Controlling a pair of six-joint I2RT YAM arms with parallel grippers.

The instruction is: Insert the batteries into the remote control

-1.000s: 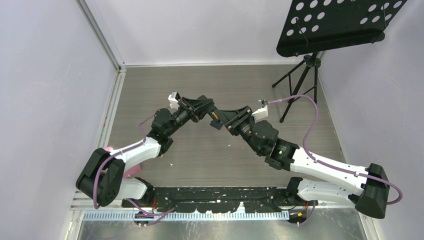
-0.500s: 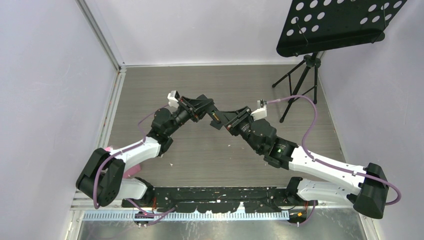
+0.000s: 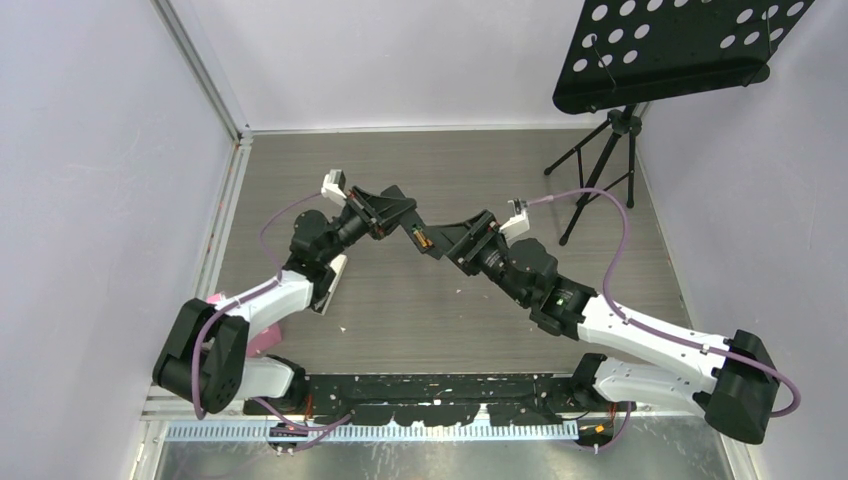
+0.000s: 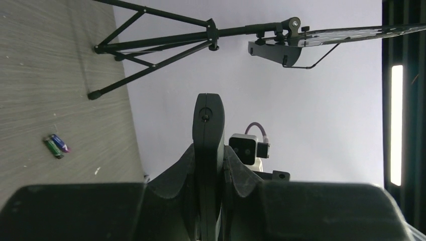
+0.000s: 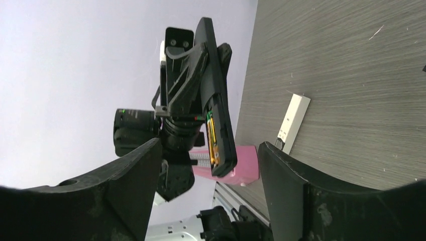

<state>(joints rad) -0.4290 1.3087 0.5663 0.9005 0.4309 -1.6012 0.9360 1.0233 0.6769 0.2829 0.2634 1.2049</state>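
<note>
Top view: black slab remote control [image 3: 417, 234] is mid-table, raised off the grey wood-grain tabletop [image 3: 450, 165]. One end sits between the fingers of the left gripper [image 3: 385, 212], at its 10 o'clock. The right gripper [image 3: 450, 244] is just beside the free end at 4 o'clock, fingers apart; contact can't be told. An orange-gold cylindrical battery [image 5: 213, 140] lies in the remote's open bay. A white flat rectangular plastic piece [image 3: 332, 280] is on the table at 8 o'clock from the remote, beside the left arm. A pink block [image 3: 258, 343] is further out on the same bearing, by that arm's base. A black perforated music stand on tripod [image 3: 680, 50] is at the table's 1 o'clock corner. Left wrist view: green and purple-blue cylindrical batteries [image 4: 56, 145] lie side by side on the table, near a tripod foot.
</note>
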